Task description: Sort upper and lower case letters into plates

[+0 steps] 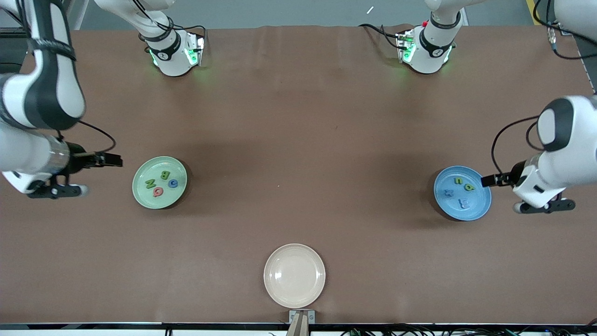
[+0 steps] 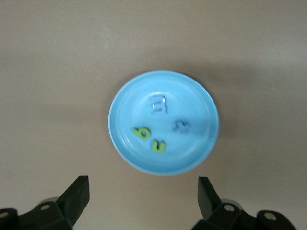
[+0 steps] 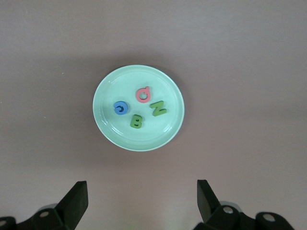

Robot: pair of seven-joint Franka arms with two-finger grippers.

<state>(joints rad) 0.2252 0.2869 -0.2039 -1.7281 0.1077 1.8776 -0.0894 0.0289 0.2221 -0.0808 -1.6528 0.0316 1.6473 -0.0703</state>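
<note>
Four capitals in mint plate, four small letters in blue plate — blue pair blurred; both grippers' fingers spread.

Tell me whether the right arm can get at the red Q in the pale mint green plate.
Probably yes: the right gripper hangs open beside the pale mint green plate, and the red Q lies uncovered among three other letters.

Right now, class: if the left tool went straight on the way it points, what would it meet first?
The left tool, open and empty, points at the blue plate. It would likely meet the plate's rim first, though its height over the table is unclear.
</note>
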